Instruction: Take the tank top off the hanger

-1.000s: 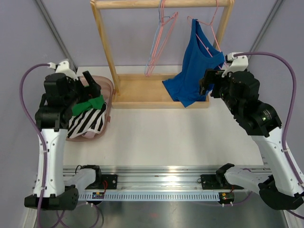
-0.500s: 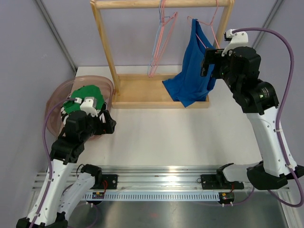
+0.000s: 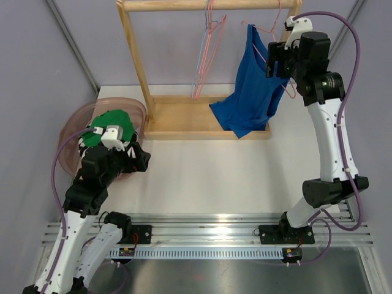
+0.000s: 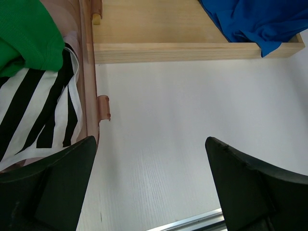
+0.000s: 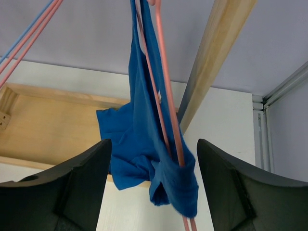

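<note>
Left gripper (image 4: 150, 142) hung well above the table (image 4: 159, 120), fingers wide apart with nothing between them, just beside the pink basket (image 4: 89, 72). A striped cloth (image 4: 33, 115) and a green one (image 4: 24, 33) lay inside it, both cut off by the frame. Farther back, the right gripper (image 5: 154, 144) was spread too, a finger on either side of the blue tank top (image 5: 139, 139) on its pink hanger (image 5: 169, 91). Whether they touched the fabric was unclear. The top's lower end lay bunched on the wooden rack (image 3: 138, 61) base.
</note>
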Tool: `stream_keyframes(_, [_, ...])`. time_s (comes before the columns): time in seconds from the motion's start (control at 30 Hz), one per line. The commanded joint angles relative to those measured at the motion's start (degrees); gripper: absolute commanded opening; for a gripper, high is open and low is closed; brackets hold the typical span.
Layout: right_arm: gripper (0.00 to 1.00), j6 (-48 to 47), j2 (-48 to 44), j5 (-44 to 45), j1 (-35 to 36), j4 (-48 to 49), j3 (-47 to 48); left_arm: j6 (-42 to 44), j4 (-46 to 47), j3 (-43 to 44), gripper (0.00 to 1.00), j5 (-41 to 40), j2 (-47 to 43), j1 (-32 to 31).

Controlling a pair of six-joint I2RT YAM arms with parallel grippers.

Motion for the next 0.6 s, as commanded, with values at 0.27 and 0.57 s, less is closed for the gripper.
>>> stream_keyframes(0.27, [0.48,-6.6,9.0,-6.5,-1.3,-0.3,11.9,0.4,3.6,-0.4,0.99,3.6,1.7,-0.2])
stream_keyframes(0.57, [0.02,-2.2,11.6,-14.0,-1.2,-2.1,18.1,0.4,3.7,-0.6,0.99,4.5,2.2,-0.2])
